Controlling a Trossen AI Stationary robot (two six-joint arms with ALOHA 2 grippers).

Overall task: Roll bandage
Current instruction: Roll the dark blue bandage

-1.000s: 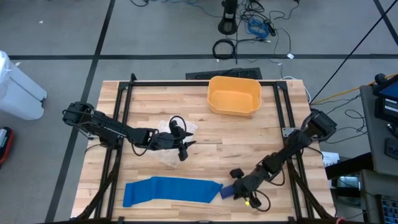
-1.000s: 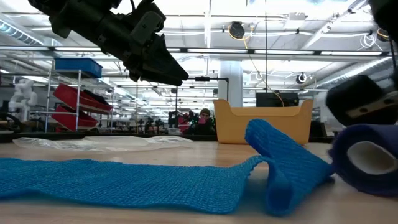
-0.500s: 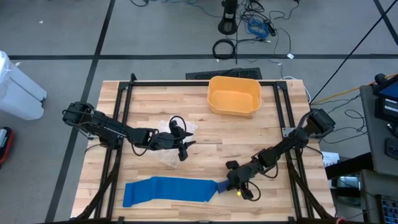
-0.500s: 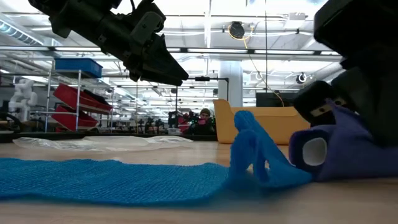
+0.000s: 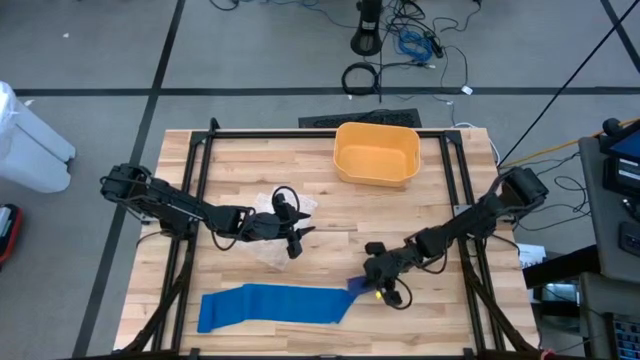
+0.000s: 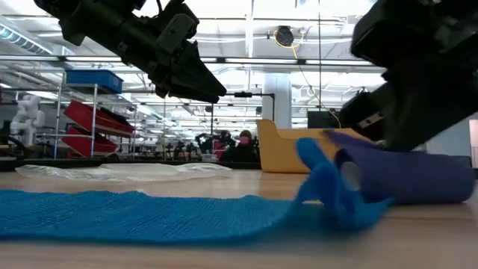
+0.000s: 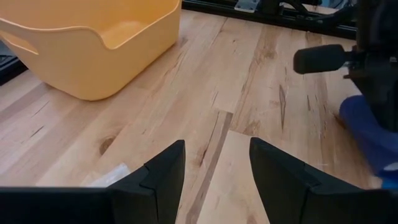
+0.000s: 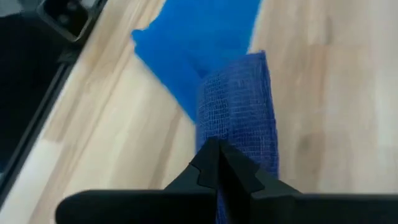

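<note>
Both arms were dark, near black, built of slim tubular links joined by bulkier rounded joint housings. The left arm [image 5: 170, 205] carried a thin black cable that looped up in an arc close to its wrist, just behind the left end effector [image 5: 293, 240]. The right arm [image 5: 470, 222] began at a blocky dark base housing and narrowed toward the right end effector [image 5: 375, 282], where a small yellow spot showed on the dark body. Seen from the left wrist camera, the left fingers [image 7: 160, 180] were matte black, flat-faced and angular, with bevelled edges and a stepped profile. The right fingers [image 8: 214, 165] were likewise black, tapering to pointed, notched tips.
</note>
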